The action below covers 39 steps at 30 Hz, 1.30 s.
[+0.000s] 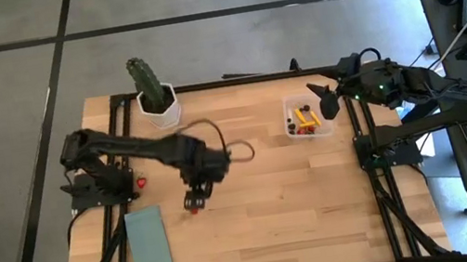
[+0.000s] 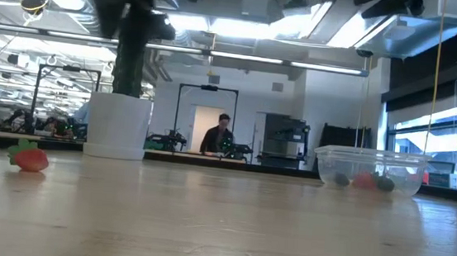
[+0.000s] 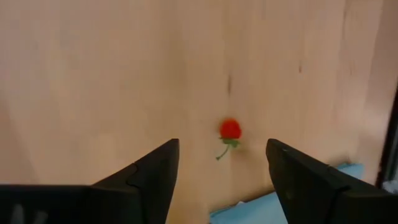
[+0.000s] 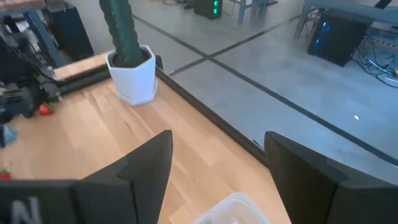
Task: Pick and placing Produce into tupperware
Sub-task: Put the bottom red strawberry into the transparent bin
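The left gripper (image 1: 194, 200) hung over the wooden table (image 1: 274, 209), right above a small red strawberry (image 1: 194, 210). Its two dark fingers (image 3: 155, 177) stood wide apart and held nothing. Seen from the left wrist camera, the strawberry (image 3: 230, 129) lay on the wood between the fingers, with its little green stem showing. A flat green pad (image 1: 149, 244) lay near it, by the table's edge.

The right gripper (image 1: 326, 99) hung just beside the clear container (image 1: 308, 117). Its fingers (image 4: 146, 168) were wide apart too, and empty. The container sat on the right side of the table, well apart from the strawberry. Some little red, yellow and dark pieces (image 1: 304, 121) lay inside it.

A cactus in a white pot (image 1: 157, 102) stood at the far edge of the table. Another red strawberry (image 1: 141, 182) lay by the base of the left arm.
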Tool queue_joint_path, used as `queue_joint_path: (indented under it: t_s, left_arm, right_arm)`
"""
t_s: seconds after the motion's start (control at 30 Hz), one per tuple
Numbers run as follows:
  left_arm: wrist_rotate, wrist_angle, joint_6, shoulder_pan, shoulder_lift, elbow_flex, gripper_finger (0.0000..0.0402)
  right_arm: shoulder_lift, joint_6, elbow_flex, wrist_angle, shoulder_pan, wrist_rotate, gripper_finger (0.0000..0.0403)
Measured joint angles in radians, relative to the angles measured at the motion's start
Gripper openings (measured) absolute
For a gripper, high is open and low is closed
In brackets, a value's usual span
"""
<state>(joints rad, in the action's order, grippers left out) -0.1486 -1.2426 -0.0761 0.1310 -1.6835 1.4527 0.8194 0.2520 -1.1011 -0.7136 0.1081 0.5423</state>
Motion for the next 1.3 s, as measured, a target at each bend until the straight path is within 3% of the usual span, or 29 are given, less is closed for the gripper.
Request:
queue_joint_path:
  t_s: [0.43, 1.3]
  left_arm:
    - [0.035, 0.257, -0.081, 0.148, 0.001, -0.317, 0.0222]
    - [0.052, 0.46, -0.165, 0.177, 0.001, -0.468, 0.0222]
  right_arm:
    - [0.029, 0.016, 0.0, -0.01, 0.0, 0.0, 0.0255]
    - [0.084, 0.016, 0.0, -0.009, 0.0, 0.0, 0.0255]
